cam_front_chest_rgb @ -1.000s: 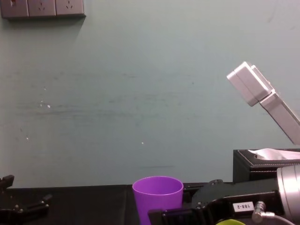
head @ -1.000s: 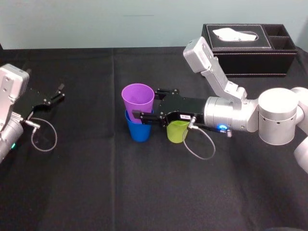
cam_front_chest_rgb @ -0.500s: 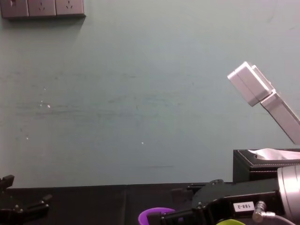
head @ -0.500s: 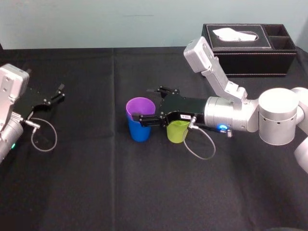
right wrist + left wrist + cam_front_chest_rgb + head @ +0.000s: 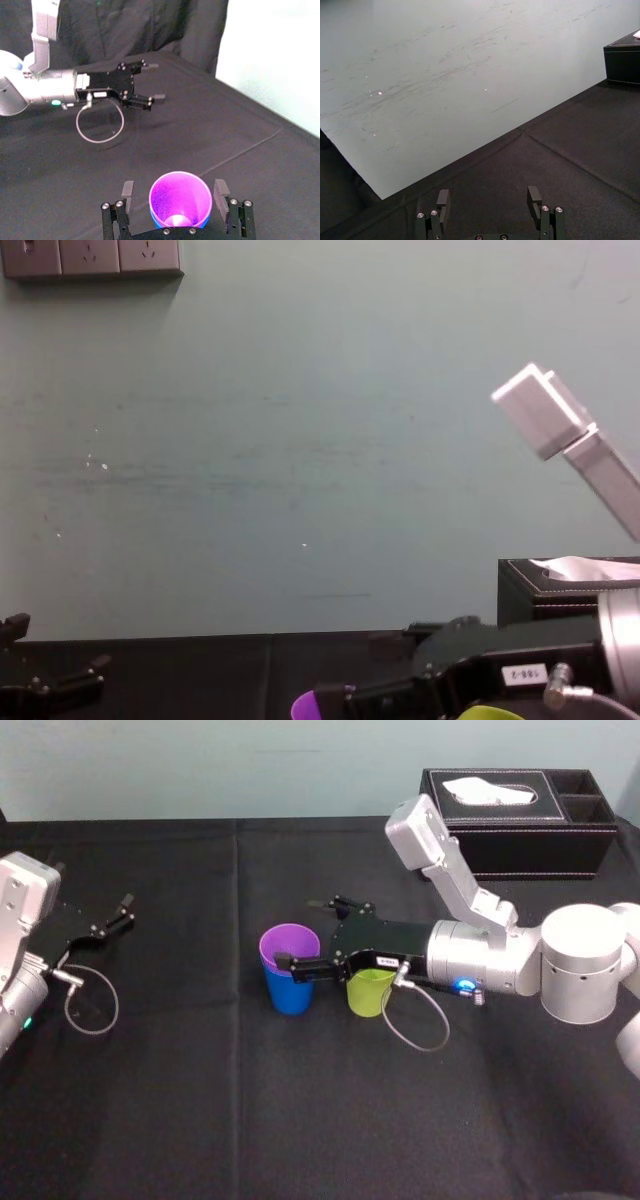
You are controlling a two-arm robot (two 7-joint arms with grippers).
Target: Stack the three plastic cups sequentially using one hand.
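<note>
The purple cup (image 5: 290,942) sits nested inside the blue cup (image 5: 290,996) at the middle of the black table. Just right of them stands the lime yellow-green cup (image 5: 369,993), partly under the right arm's wrist. My right gripper (image 5: 297,932) with the white label is open, one finger on each side of the purple cup's rim, and in the right wrist view the purple cup (image 5: 180,199) shows small gaps to both fingers (image 5: 128,190). In the chest view only the purple rim (image 5: 318,705) and lime rim (image 5: 490,712) peek up beside the right gripper (image 5: 362,670).
A black stitched tissue box (image 5: 520,820) stands at the back right, behind the right arm. My left gripper (image 5: 108,922) rests open at the table's far left with a looped cable (image 5: 90,1005) beside it, its fingers (image 5: 534,196) apart over bare cloth.
The purple cup has dropped from above the blue cup down into it. The right gripper's fingers have spread and let go of it. The left arm has not moved.
</note>
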